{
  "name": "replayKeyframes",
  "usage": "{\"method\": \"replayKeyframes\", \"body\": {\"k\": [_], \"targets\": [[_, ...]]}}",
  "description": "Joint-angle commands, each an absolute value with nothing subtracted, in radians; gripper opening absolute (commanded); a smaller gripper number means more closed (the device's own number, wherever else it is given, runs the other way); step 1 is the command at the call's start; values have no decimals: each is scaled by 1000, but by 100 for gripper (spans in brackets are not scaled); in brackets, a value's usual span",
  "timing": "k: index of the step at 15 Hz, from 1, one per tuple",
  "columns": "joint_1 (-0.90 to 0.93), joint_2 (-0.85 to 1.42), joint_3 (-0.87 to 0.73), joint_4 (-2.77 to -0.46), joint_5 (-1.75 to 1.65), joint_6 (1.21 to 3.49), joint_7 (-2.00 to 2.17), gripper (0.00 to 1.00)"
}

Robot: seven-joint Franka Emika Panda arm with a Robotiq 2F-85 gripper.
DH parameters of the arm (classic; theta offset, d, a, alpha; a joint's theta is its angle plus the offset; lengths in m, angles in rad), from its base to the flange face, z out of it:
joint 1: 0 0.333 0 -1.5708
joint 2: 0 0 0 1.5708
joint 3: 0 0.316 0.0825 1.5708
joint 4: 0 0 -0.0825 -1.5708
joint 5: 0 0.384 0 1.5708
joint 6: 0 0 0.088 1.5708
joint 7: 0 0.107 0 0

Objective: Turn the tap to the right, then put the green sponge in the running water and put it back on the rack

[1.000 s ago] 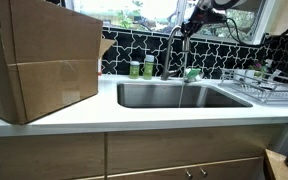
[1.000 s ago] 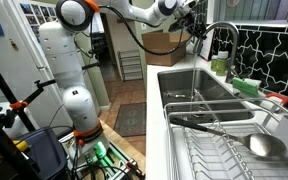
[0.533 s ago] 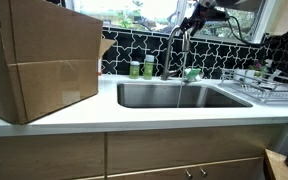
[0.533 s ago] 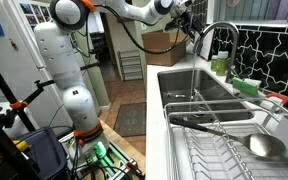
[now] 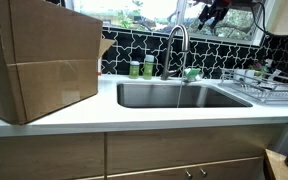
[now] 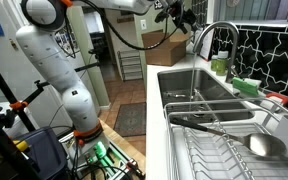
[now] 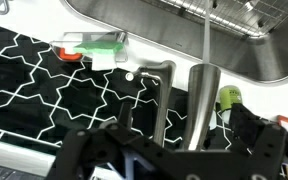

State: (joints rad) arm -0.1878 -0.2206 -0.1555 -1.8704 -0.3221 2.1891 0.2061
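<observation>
Tap (image 5: 170, 55): upright at the back rim of the sink (image 5: 144, 96), arched spout over the basin. A thin, faint water (image 5: 180, 95) stream appears to fall from the spout, so the first step is judged done; the handle position cannot be read with certainty. Sponge (image 5: 192, 73): lies flat just beside the tap base, against the tiled wall, apart from the stream and not held. It is a bright green block of regular shape with no visible damage; wet or dry cannot be told, and a small holder sits under it. Judged outstanding: grasping the sponge, wetting it under the stream, and returning it. Pincer (image 5: 208, 13): high above the tap and clear of it; in the wrist view its prongs stand apart with nothing between them. Two green containers (image 5: 134, 68) stand on the tap's other side. A dish rack (image 5: 259, 88) sits on the counter beyond the sponge, and a cardboard box (image 5: 39, 60) sits well apart past the containers.
</observation>
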Motion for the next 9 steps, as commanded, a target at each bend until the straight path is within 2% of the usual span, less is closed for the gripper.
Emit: {"method": "replayKeyframes", "body": {"k": [1,5,9], "targets": [[-197,-221,-148,-1863,-318,2186,201,100],[-200,-193,-142,-1845,-326,2175,227,100],[-273,-109,-226,-1769,-290,2104,287,100]]}}
